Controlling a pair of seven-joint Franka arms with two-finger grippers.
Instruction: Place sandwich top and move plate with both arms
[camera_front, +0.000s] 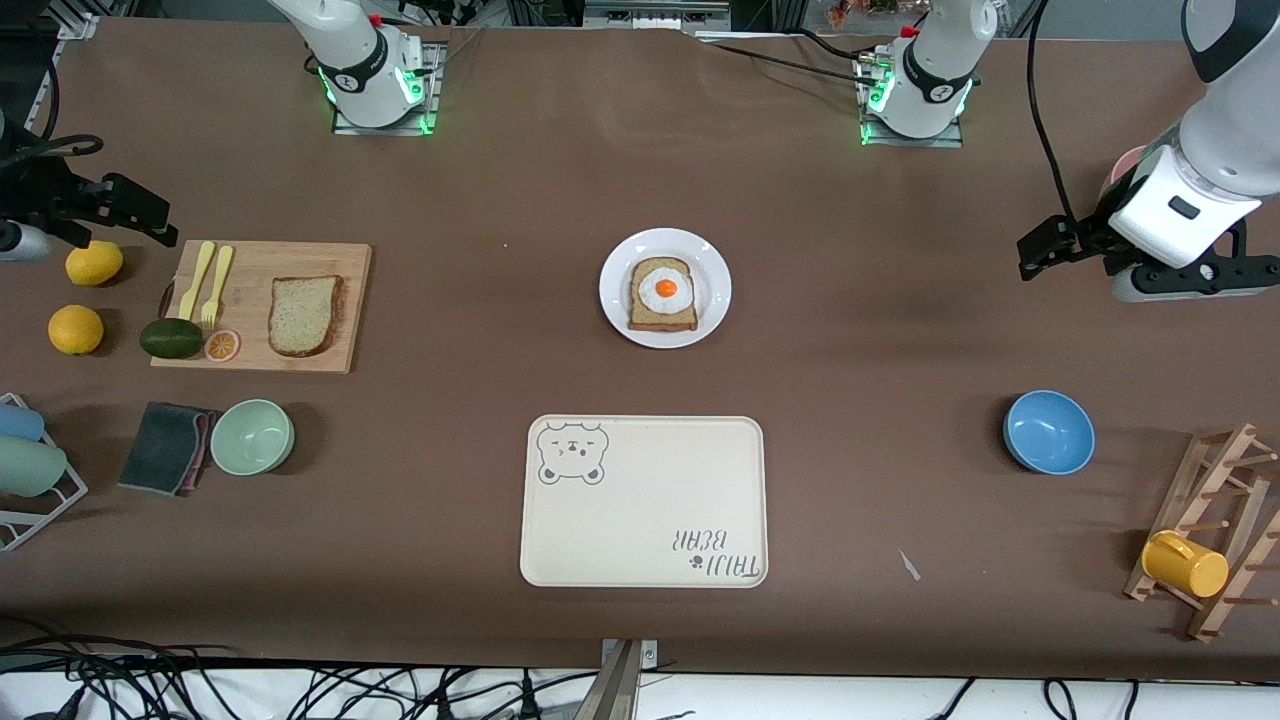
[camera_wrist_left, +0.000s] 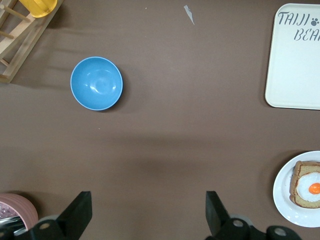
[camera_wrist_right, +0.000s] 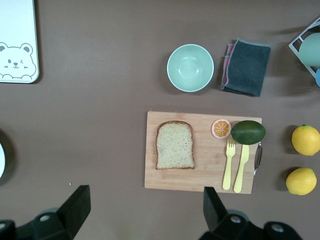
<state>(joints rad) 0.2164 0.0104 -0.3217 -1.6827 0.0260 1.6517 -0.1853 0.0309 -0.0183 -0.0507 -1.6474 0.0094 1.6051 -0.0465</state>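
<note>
The sandwich top (camera_front: 305, 315) is a plain tan bread slice lying flat on a wooden cutting board (camera_front: 300, 262) toward the right arm's end of the table; it also shows in the right wrist view (camera_wrist_right: 174, 145). The white plate (camera_front: 618, 262) stands mid-table and carries a bread slice with a fried egg (camera_front: 663, 293); the plate's edge shows in the left wrist view (camera_wrist_left: 281, 196). My right gripper (camera_front: 140, 215) (camera_wrist_right: 145, 197) hangs open and empty over the table beside the board. My left gripper (camera_front: 1045, 250) (camera_wrist_left: 147, 200) hangs open and empty over bare table at the left arm's end.
A cream bear-print tray (camera_front: 640, 520) lies nearer the front camera than the plate. A blue bowl (camera_front: 1048, 431) and a wooden rack with a yellow cup (camera_front: 1185, 563) stand at the left arm's end. A green bowl (camera_front: 252, 436), grey cloth (camera_front: 165, 447), two lemons (camera_front: 76, 329), avocado (camera_front: 170, 338) and cutlery (camera_front: 210, 280) surround the bread.
</note>
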